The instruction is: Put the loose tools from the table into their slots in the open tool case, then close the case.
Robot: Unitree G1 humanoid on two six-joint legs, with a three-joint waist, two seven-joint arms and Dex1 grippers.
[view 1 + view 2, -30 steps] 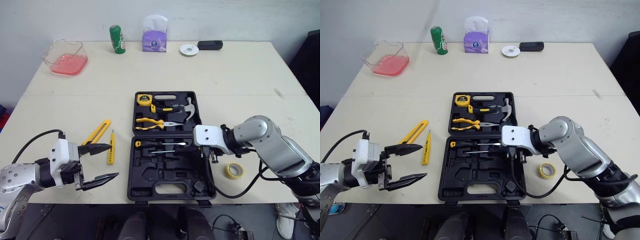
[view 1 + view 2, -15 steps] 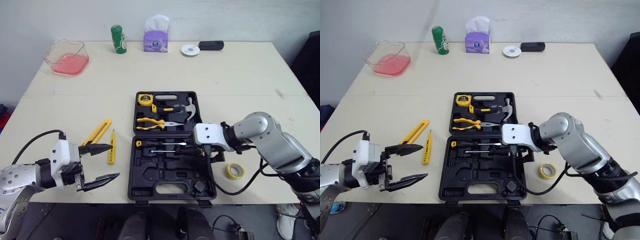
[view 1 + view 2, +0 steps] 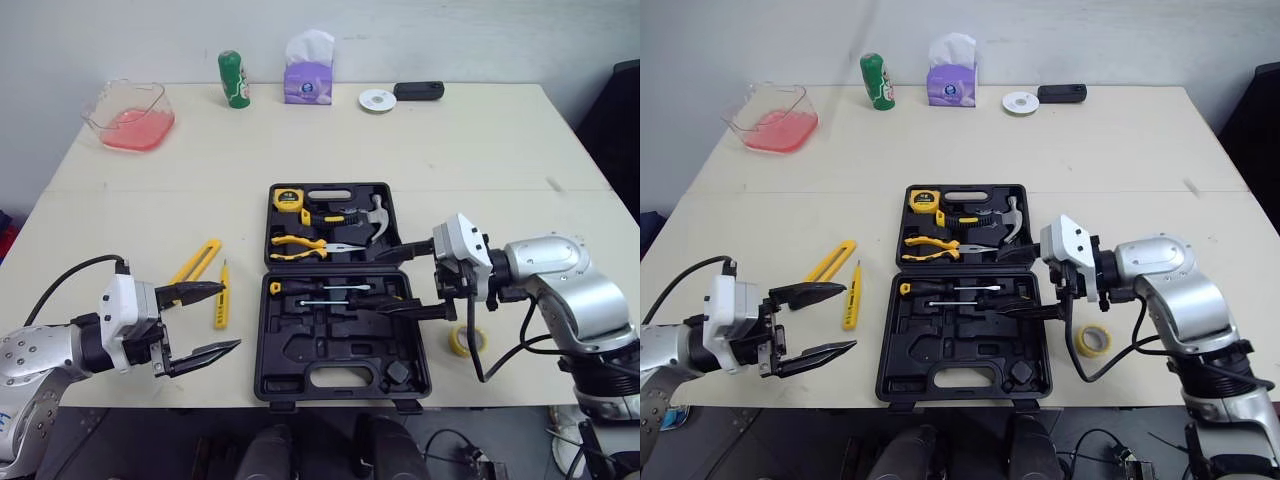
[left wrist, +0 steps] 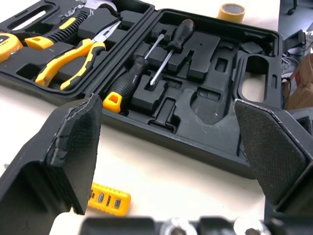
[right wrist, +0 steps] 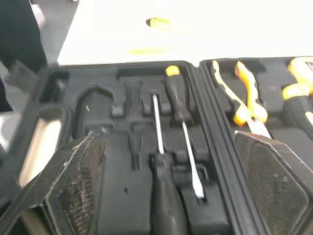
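Left eye view: I've got a cream table (image 3: 480, 150) against a white wall, w/ dark floor past its edges.
Far edge: clear tub w/ pink contents (image 3: 130, 113), green bottle (image 3: 234, 78), purple tissue box (image 3: 307, 78), white disc (image 3: 377, 99), black device (image 3: 418, 90).
Tool case (image 3: 340, 375): lies open and flat mid-table, near the front edge. Lid half holds tape measure (image 3: 288, 197), hammer (image 3: 365, 215) and pliers (image 3: 305, 245). Front half holds 2 screwdrivers (image 3: 325, 288); its other slots are bare.
Loose tools: long yellow tool (image 3: 195, 265) and small yellow screwdriver (image 3: 223, 296) lie side by side left of the case. Yellow tape roll (image 3: 467, 340) sits right of the case's front half.
Left gripper (image 3: 230, 318): jaws spread wide, nothing in them, at the table's front-left. The small yellow screwdriver is just beside the upper fingertip; I can't tell if they touch.
Right gripper (image 3: 380, 283): jaws apart, empty, fingers reaching over the case's right side. The case's screwdrivers lie betw. the tips; the tape roll is near the wrist, apart.
Left wrist view: case sits betw. the fingers, the small yellow screwdriver's end close in, tape roll beyond the case.
Right wrist view: gives me the seating. The 2 screwdrivers lie head-to-tail, shafts askew over the raised moulding, which the eye views leave too small to judge.
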